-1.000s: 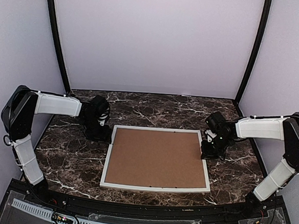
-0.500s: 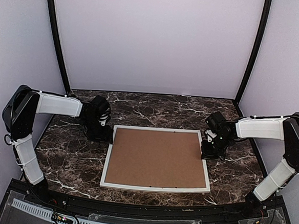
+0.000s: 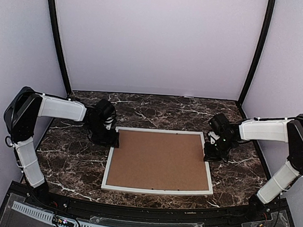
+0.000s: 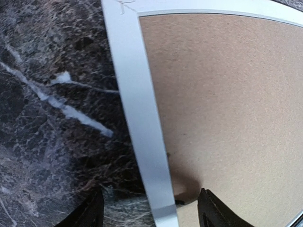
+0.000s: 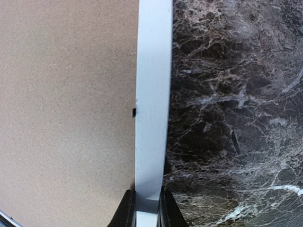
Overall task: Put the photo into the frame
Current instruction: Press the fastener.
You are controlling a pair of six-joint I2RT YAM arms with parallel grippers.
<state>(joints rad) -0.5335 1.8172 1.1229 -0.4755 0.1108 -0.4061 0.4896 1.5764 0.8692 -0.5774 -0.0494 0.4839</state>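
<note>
Presently the frame [image 3: 156, 189] is laid flat on the bench [image 3: 75, 165], filled by a brown cardboard sheet [image 3: 158, 161]. Its right rail is clamped by the right hand [image 5: 147, 210]; its left rail is straddled by the open left hand [image 4: 151, 213]

Soft, even light from above; wrist views bow the frame [image 4: 142, 118] rail toward the edges; a soft-edged shadow smudges the cardboard [image 4: 227, 94] in the left one
</note>
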